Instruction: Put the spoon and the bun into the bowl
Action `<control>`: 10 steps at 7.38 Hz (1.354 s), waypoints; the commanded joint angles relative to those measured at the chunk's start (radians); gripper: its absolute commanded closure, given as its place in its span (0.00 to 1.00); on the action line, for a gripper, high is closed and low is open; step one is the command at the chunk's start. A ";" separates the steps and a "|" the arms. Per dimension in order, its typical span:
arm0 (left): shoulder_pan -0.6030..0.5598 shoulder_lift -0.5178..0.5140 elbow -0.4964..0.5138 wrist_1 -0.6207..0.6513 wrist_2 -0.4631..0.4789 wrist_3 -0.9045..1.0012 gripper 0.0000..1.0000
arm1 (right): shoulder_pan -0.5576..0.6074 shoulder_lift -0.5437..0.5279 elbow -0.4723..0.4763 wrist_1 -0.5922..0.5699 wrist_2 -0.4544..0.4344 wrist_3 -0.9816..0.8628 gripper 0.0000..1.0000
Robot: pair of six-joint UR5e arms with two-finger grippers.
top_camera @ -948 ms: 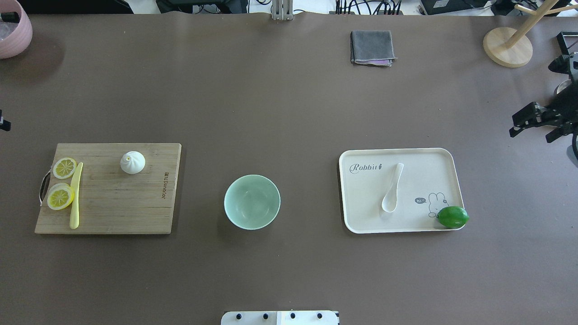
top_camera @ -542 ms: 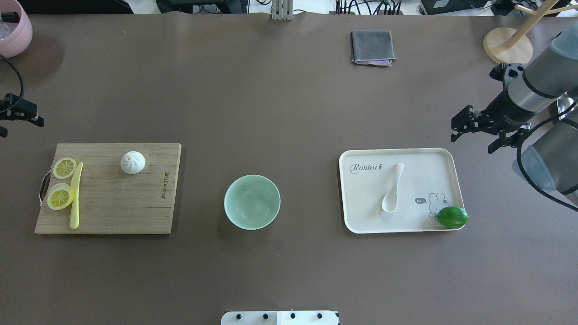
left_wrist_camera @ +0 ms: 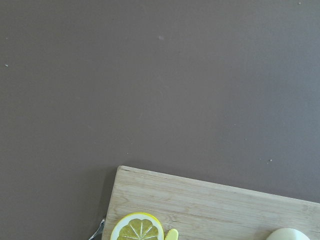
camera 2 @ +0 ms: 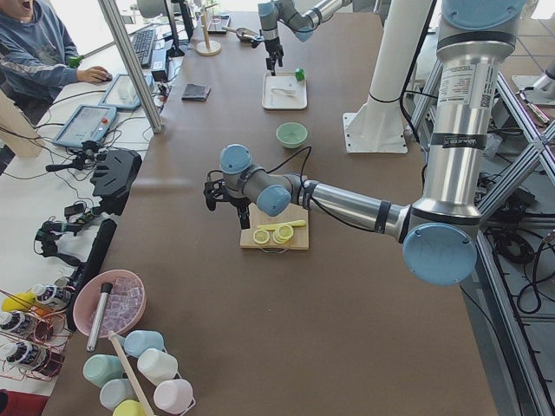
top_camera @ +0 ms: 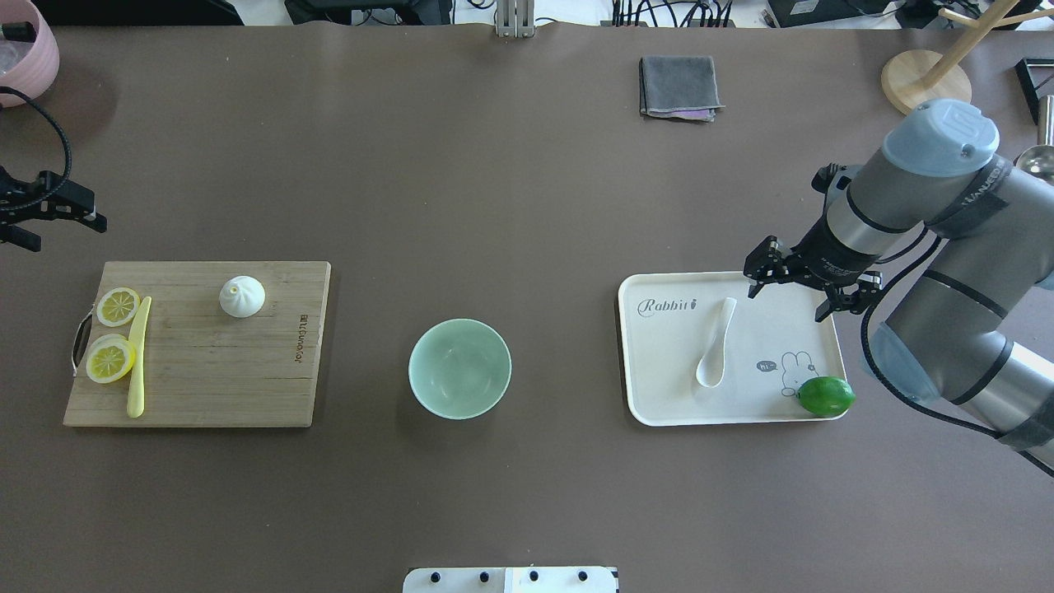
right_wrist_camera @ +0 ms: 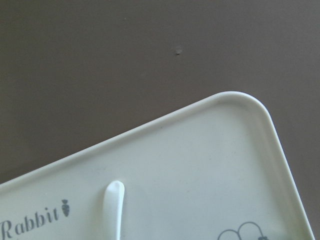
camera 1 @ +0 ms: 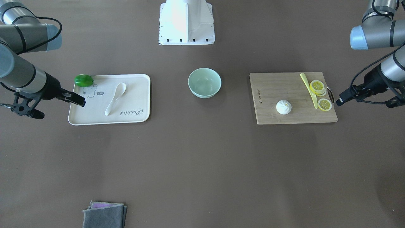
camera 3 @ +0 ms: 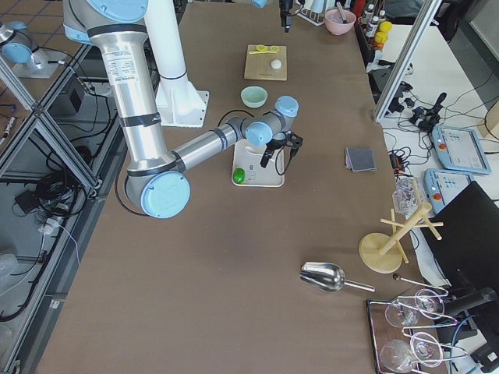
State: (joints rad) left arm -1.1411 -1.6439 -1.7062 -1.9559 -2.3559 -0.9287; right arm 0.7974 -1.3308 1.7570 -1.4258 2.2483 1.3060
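The white spoon (top_camera: 715, 346) lies on the cream tray (top_camera: 659, 387), scoop toward the robot; its handle tip shows in the right wrist view (right_wrist_camera: 113, 200). The white bun (top_camera: 242, 296) sits on the wooden board (top_camera: 206, 371) and shows at the edge of the left wrist view (left_wrist_camera: 292, 234). The mint bowl (top_camera: 459, 368) stands empty between board and tray. My right gripper (top_camera: 788, 293) is open and empty above the tray's far right corner, right of the spoon handle. My left gripper (top_camera: 62, 232) is open and empty, beyond the board's far left corner.
Three lemon slices (top_camera: 111, 358) and a yellow knife (top_camera: 137, 358) lie on the board's left. A green fruit (top_camera: 826, 395) sits on the tray's near right corner. A grey cloth (top_camera: 678, 85), a wooden stand (top_camera: 922, 82) and a pink bowl (top_camera: 20, 58) stand at the far edge.
My right arm has swung in from the right edge to the tray's far right corner. My left gripper has come in a little from the left edge. The objects have not moved.
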 commanded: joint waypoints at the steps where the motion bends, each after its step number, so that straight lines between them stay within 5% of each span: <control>1: 0.003 -0.004 0.002 0.000 0.003 -0.002 0.02 | -0.085 0.016 -0.033 0.061 -0.070 0.081 0.08; 4: 0.003 -0.002 -0.007 0.000 0.003 -0.002 0.02 | -0.098 0.067 -0.094 0.067 -0.098 0.082 0.20; 7: 0.001 0.007 -0.027 0.000 0.003 -0.002 0.02 | -0.099 0.071 -0.091 0.067 -0.096 0.105 1.00; 10: 0.011 0.000 -0.039 -0.001 0.001 -0.050 0.02 | -0.099 0.073 -0.053 0.065 -0.090 0.116 1.00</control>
State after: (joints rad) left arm -1.1364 -1.6406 -1.7412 -1.9561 -2.3534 -0.9458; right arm 0.6981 -1.2592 1.6815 -1.3586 2.1540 1.4152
